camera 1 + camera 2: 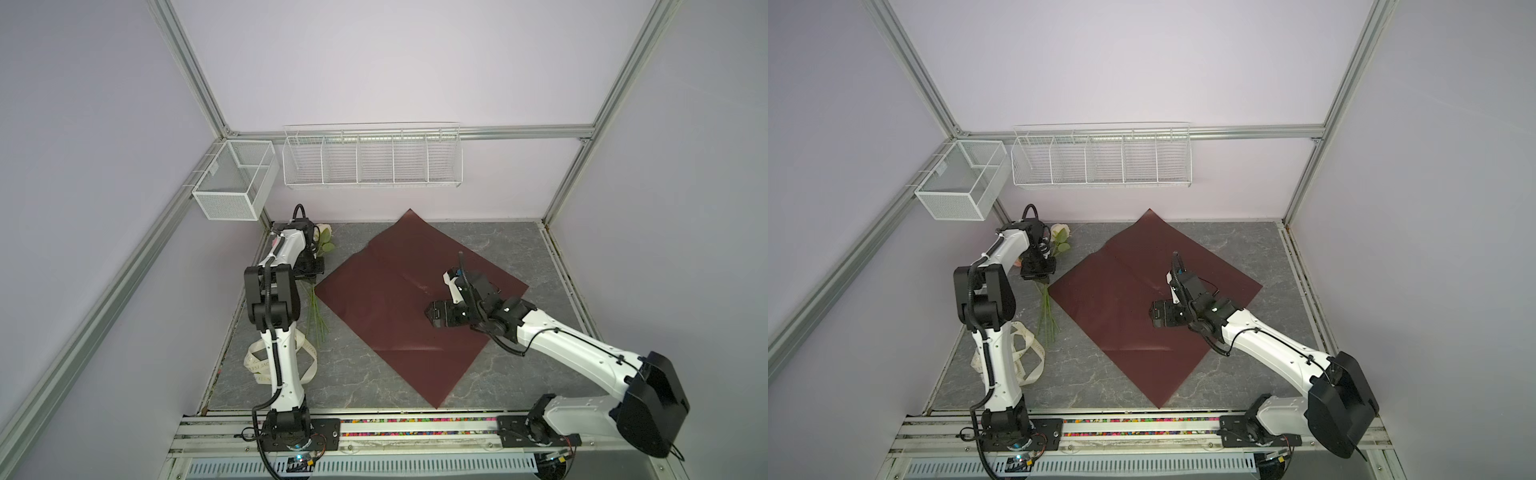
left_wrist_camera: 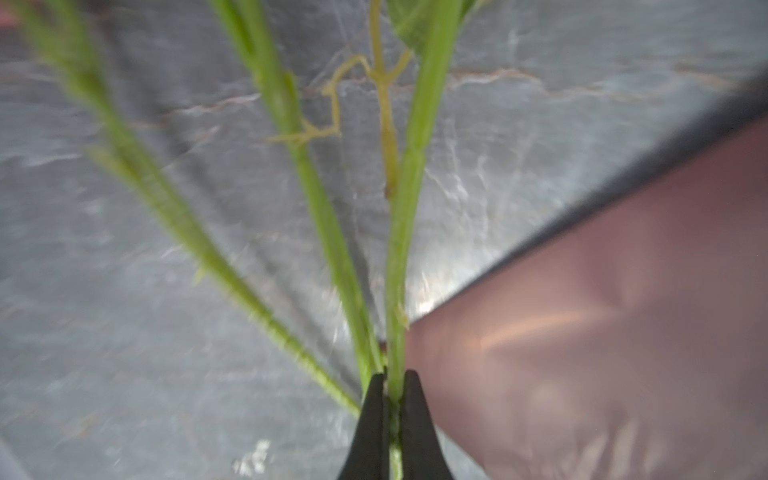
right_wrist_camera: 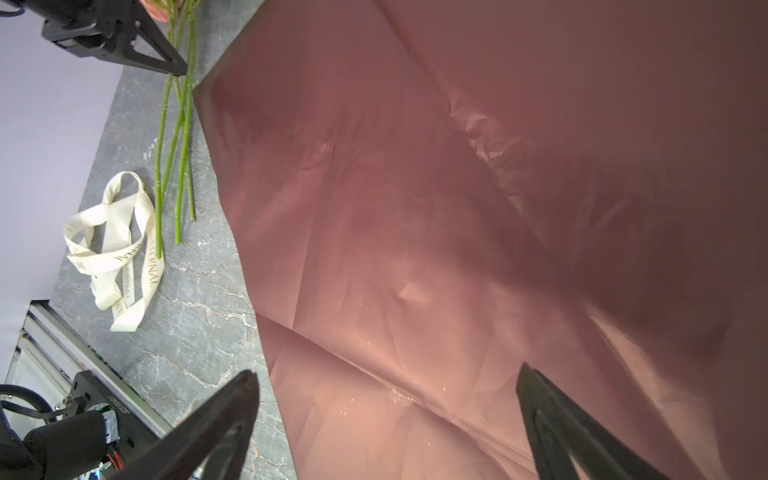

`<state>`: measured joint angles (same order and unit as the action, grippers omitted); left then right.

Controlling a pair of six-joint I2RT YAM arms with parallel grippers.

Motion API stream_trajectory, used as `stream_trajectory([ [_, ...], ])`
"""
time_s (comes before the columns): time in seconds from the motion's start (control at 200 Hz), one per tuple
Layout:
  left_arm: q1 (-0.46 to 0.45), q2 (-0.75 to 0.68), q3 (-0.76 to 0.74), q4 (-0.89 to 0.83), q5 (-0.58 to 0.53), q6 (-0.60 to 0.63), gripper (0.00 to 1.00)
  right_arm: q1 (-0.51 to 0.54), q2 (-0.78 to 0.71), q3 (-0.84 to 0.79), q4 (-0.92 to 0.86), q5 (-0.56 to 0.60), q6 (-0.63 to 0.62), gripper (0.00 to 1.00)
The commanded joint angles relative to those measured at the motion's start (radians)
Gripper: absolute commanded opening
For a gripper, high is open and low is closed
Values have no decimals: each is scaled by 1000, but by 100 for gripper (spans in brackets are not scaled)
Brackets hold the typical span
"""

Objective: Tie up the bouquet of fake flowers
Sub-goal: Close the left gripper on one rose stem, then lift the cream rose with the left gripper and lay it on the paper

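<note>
The bouquet of fake flowers [image 1: 325, 241] [image 1: 1061, 235] lies on the grey table at the far left, blooms toward the back wall, and its thin green stems [image 3: 183, 137] point toward the front. My left gripper [image 2: 392, 382] [image 1: 311, 277] is shut on the stems partway along, beside the corner of the dark-red paper [image 1: 395, 316] [image 2: 602, 311]. The arm hides most of the blooms in both top views. My right gripper [image 3: 386, 374] [image 1: 432, 313] hovers open over the middle of the paper with nothing between its fingers.
A cream printed ribbon [image 3: 120, 249] [image 1: 257, 361] lies in loose loops near the stem ends, partly under the left arm. A white wire rack [image 1: 372, 160] hangs on the back wall and a mesh basket [image 1: 235, 178] on the left wall. The arms' base rail [image 1: 415, 424] runs along the table's front edge.
</note>
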<state>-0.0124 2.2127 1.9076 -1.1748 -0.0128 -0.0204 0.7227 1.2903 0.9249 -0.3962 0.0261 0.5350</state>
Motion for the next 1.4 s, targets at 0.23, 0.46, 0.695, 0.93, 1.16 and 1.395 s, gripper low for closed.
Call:
stream_trajectory([
  [0.23,-59,-291,-247,70,325,-58,1,-53,-94,-39,-100,130,16,98],
  [0.46,-285,-426,-470,419,494,-314,1,-248,-179,-157,-88,-4,13,93],
  [0.695,-511,-268,-321,529,410,-496,2,-394,-255,-232,-66,-116,-19,89],
  [0.93,-622,-88,-119,512,312,-608,4,-421,-226,-208,-122,-91,-67,89],
  [1.16,-658,107,118,419,311,-627,3,-427,-184,-193,-110,-79,-79,89],
  [1.395,-684,238,287,297,232,-622,3,-431,-160,-147,-156,-102,-93,89],
])
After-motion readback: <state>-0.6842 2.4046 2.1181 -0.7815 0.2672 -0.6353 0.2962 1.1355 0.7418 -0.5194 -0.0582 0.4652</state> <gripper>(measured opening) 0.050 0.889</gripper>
